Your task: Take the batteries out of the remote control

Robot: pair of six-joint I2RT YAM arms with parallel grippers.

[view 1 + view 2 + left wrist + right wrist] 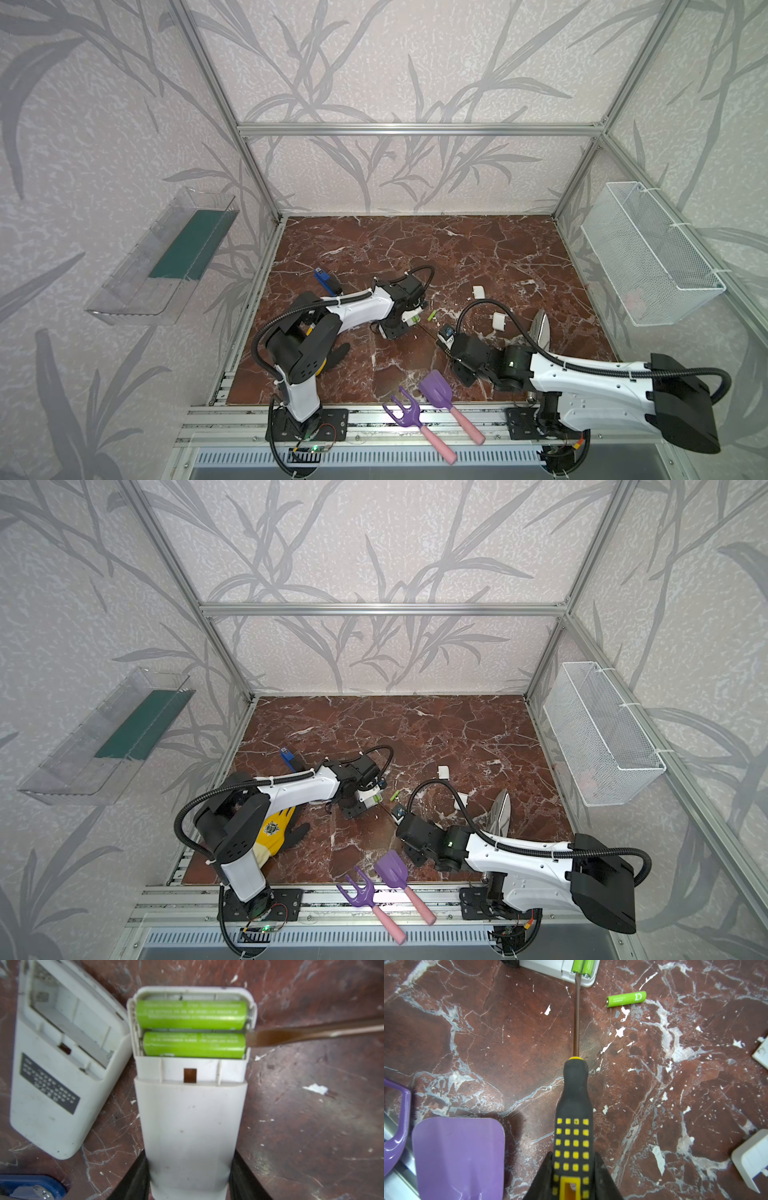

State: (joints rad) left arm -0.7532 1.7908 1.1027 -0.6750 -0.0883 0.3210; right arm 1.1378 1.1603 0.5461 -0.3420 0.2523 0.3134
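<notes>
Batteries [192, 1015] (two green ones) are tucked side by side in the open back of the white remote [191, 1105], which is pinched by the left claw [189, 1156]. The screwdriver [574, 1095] is pinched by the right claw [574, 1155], its tip set against one battery's end. Another battery [626, 999] is seen loose on the worktop [488, 1043].

Two arms in white and black

The left arm [361, 309] and right arm [582, 374] are clad in smooth white shells dotted with small dark screws, and are jointed by rounded black housings [305, 365], one of them pierced with small holes. A ribbed black cable [490, 305] is run along each arm and fastened with white ties [338, 300]. Each base is bolted to a black plate [332, 424], where thin red and black wires [328, 429] are seen. Black wedge-shaped fingers [133, 1178] are shown in the wrist views.
</notes>
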